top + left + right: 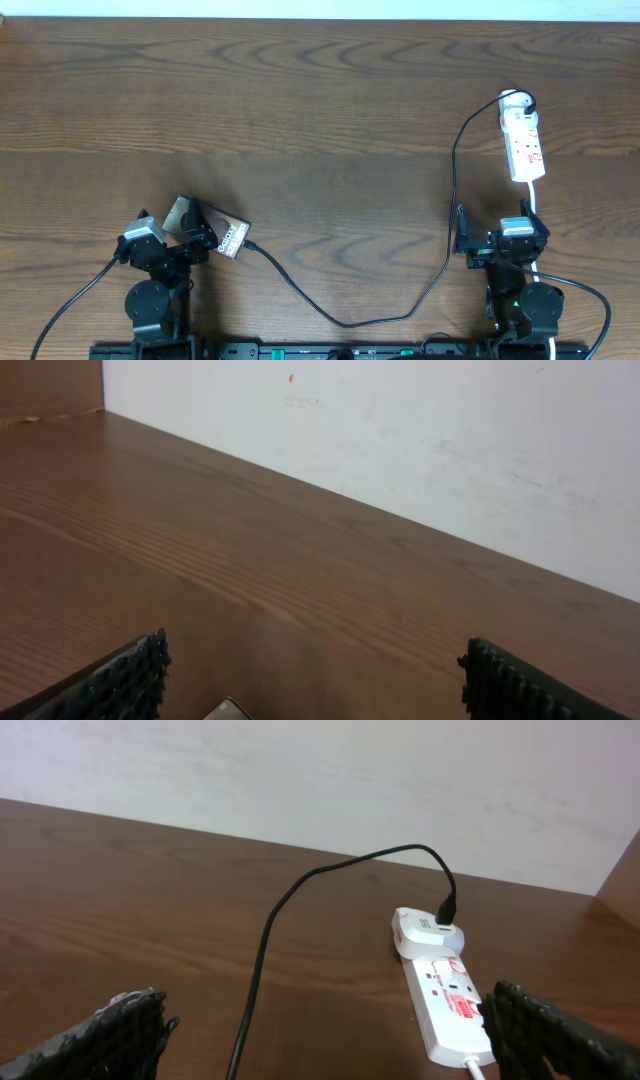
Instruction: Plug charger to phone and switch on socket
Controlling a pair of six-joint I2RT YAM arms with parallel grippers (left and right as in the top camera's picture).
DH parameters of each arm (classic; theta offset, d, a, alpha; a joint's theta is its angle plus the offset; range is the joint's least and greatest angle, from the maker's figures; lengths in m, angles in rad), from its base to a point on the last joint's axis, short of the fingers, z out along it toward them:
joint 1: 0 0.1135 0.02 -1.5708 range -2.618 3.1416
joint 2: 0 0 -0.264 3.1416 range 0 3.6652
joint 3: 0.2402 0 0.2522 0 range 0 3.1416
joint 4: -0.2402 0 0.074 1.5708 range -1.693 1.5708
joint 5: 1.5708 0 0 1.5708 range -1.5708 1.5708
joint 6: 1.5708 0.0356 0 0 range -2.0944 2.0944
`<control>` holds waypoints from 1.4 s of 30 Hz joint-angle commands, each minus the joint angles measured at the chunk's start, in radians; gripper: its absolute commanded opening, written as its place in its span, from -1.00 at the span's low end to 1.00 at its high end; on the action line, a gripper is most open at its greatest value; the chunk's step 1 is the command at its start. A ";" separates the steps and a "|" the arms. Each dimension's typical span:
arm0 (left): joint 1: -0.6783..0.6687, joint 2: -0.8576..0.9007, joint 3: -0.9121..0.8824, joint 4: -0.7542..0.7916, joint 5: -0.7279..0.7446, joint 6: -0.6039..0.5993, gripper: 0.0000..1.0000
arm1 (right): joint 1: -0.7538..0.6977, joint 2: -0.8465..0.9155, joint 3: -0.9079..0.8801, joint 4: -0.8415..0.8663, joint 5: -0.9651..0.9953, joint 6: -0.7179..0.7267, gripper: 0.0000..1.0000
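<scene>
Black charger [452, 200] tip sits just beside the phone [212, 232], by the wide-open, empty left fingers [125, 678]; plugged in or not, can't tell. The right fingers [545, 1025], spread and empty too, face the socket [445, 995]. I'd line up square, push gently.

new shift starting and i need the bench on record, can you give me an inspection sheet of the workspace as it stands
surface: brown wood-grain table, no spills seen
job's things: flat dark glossy phone at front left; long white power strip at far right, switch state cannot be told
clutter: nothing seen
end effectors: left end effector open, at the phone; right end effector open, holding nothing
cables: thin black charger cable runs from the white adapter on the strip to the phone's edge, seating unclear; white strip cord leads toward the right arm
surroundings: white wall behind the table
</scene>
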 commanded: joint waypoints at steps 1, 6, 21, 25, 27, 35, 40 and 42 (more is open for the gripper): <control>-0.016 0.005 -0.014 -0.039 -0.009 0.002 0.83 | 0.005 -0.008 -0.001 -0.005 0.008 -0.014 0.99; -0.016 0.025 -0.014 -0.039 -0.009 0.002 0.84 | 0.005 -0.008 -0.001 -0.005 0.008 -0.014 0.99; -0.016 0.032 -0.014 -0.039 -0.009 0.002 0.84 | 0.005 -0.008 -0.001 -0.005 0.008 -0.014 0.98; -0.016 0.032 -0.014 -0.039 -0.009 0.002 0.84 | 0.005 -0.008 -0.001 -0.005 0.008 -0.014 0.99; -0.016 0.032 -0.014 -0.039 -0.009 0.002 0.84 | 0.005 -0.008 -0.001 -0.005 0.008 -0.014 0.99; -0.016 0.032 -0.014 -0.039 -0.009 0.002 0.83 | 0.005 -0.008 -0.001 -0.005 0.008 -0.014 0.99; -0.016 0.032 -0.014 -0.039 -0.009 0.002 0.84 | 0.005 -0.008 -0.001 -0.005 0.008 -0.014 0.98; -0.016 0.032 -0.014 -0.039 -0.009 0.002 0.84 | 0.005 -0.008 -0.001 -0.005 0.008 -0.014 0.99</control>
